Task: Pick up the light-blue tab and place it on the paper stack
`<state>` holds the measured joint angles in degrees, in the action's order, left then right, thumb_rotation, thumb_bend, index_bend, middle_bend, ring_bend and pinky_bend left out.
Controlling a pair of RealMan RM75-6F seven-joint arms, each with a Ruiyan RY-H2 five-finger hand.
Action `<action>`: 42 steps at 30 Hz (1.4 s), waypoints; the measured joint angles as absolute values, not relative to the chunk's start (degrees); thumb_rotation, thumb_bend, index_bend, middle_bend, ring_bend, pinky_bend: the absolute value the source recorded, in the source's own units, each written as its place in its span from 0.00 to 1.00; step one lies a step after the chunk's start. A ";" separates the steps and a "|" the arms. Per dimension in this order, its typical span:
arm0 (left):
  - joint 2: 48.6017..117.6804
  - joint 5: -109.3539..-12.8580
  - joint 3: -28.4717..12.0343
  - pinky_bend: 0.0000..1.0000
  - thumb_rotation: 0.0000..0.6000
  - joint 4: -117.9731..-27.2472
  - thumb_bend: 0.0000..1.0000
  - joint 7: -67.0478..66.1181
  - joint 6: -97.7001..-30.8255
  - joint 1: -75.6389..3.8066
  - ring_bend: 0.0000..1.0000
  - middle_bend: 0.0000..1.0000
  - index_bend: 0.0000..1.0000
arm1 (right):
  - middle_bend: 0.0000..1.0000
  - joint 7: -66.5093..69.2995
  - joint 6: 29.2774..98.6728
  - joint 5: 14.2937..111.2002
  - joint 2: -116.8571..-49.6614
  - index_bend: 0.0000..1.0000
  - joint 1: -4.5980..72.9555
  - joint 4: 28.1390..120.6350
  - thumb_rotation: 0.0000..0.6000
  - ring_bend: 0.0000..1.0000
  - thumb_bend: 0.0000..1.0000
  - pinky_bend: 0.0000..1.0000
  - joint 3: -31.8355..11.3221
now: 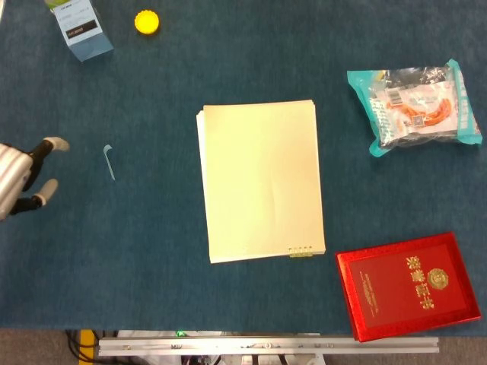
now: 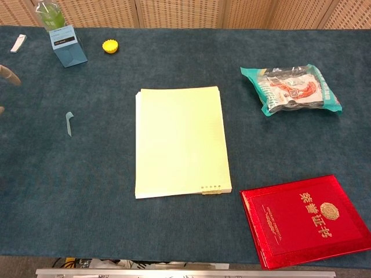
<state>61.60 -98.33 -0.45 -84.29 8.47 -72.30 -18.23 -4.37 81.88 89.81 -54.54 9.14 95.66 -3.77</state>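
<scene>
The light-blue tab (image 1: 109,162) lies flat on the dark blue tabletop (image 1: 152,251), well to the left of the paper stack (image 1: 262,181) and apart from everything else. It is a thin, narrow strip with a small hook or curl at its far end. In the chest view (image 2: 69,123) it looks like a sliver barely rising off the cloth surface.

By its look it is very light and probably flexible plastic or paper, so weight is no concern; the difficulty is its thinness. Lying flush on a fuzzy covering, it offers almost no edge for fingertips to get under. The curled far end seems the best place to take hold, since it appears to lift a little from the surface; a pinch between thumb and one fingertip there, or across the narrow width of the strip, should do. A hard squeeze could crease it, and a light one may let it slip or flutter away.

The left robot hand (image 1: 23,179) is at the left edge of the head view, near the tab but not touching it, its fingers (image 1: 55,144) spread apart and holding nothing. The right robot hand shows in neither view.

The paper stack is broad and flat, so placement should forgive a loose aim.
</scene>
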 measured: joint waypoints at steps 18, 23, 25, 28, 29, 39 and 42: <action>68.52 -108.00 3.23 0.78 1.00 -68.02 0.36 12.19 -66.25 -30.35 0.92 0.94 0.37 | 0.38 -6.45 81.11 88.31 -54.72 0.16 8.78 96.95 1.00 0.33 0.13 0.46 -3.33; 71.19 -109.60 4.62 0.78 1.00 -63.03 0.36 12.66 -65.93 -32.33 0.92 0.94 0.39 | 0.38 -7.82 80.94 87.46 -54.89 0.16 8.41 97.80 1.00 0.33 0.13 0.46 -3.12; 72.49 -110.12 5.23 0.78 1.00 -60.55 0.36 13.08 -66.18 -32.82 0.92 0.94 0.40 | 0.38 -8.29 80.91 87.11 -54.96 0.16 8.27 98.05 1.00 0.33 0.13 0.46 -3.08; 74.56 -110.58 6.05 0.78 1.00 -56.63 0.36 14.20 -66.97 -33.25 0.92 0.94 0.41 | 0.38 -9.10 80.74 86.61 -55.03 0.16 8.15 98.54 1.00 0.33 0.13 0.46 -3.03; 75.21 -110.66 6.30 0.78 1.00 -55.41 0.36 14.69 -67.24 -33.35 0.92 0.94 0.41 | 0.38 -9.46 80.66 86.47 -55.07 0.16 8.14 98.74 1.00 0.33 0.13 0.46 -3.03; 83.05 -111.28 9.26 0.78 1.00 -41.56 0.36 20.58 -70.96 -33.86 0.92 0.94 0.44 | 0.38 -12.41 79.22 85.37 -55.79 0.16 8.71 100.29 1.00 0.33 0.13 0.46 -3.08; 85.17 -111.37 10.29 0.78 1.00 -38.22 0.36 22.08 -71.87 -33.80 0.92 0.94 0.44 | 0.38 -13.18 79.09 85.35 -55.65 0.16 9.04 101.09 1.00 0.33 0.13 0.46 -3.34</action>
<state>85.17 -111.37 10.29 -38.22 22.08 -71.87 -33.80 -13.18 79.09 85.35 -55.65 9.04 101.09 -3.34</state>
